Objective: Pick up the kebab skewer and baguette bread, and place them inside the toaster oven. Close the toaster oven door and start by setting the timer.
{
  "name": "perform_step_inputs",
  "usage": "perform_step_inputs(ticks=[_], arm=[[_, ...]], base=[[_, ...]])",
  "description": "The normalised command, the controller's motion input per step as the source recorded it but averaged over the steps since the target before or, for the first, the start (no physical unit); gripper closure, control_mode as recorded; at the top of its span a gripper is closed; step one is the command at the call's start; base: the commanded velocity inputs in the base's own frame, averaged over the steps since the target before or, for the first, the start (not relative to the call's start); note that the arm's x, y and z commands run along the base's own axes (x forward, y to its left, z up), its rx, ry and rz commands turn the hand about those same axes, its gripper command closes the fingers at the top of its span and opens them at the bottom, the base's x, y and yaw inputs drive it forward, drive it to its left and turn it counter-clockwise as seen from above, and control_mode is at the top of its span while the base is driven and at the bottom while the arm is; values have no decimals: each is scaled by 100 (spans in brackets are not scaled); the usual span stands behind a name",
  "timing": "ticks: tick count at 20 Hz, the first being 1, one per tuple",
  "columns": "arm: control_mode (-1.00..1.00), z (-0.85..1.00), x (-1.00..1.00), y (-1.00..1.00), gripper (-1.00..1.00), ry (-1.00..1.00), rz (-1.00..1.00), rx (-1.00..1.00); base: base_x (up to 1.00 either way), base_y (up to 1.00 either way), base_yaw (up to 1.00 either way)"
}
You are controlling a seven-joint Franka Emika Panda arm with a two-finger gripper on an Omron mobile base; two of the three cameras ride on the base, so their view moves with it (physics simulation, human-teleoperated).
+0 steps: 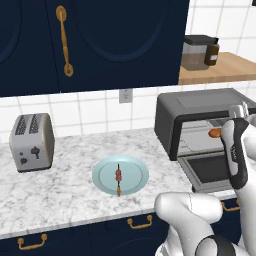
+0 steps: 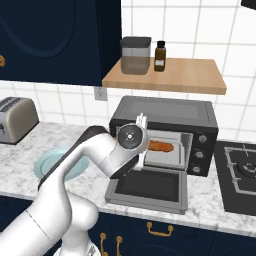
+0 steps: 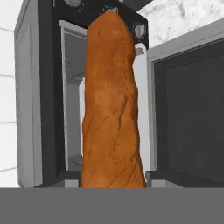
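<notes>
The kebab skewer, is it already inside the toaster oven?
No, the kebab skewer lies on the light blue plate on the counter, well left of the toaster oven.

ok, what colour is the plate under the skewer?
Pale blue plate, skewer across it; clearest in the left base view.

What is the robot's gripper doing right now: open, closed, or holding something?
Gripper: closed on the baguette bread, holding it at the mouth of the open toaster oven.
</notes>
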Motion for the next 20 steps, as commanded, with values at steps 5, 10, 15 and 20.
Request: perform_step_inputs(ticks=[5, 10, 15, 20], arm=[[-100, -41, 30, -40, 100, 0, 5, 1], [-100, 2, 33, 7, 100, 2, 4, 0], [-100, -5, 37, 6, 100, 1, 0, 0], [-100, -27, 34, -7, 100, 0, 0, 0]], base=[[0, 0, 0], [0, 0, 0], [0, 0, 0], [0, 0, 0]])
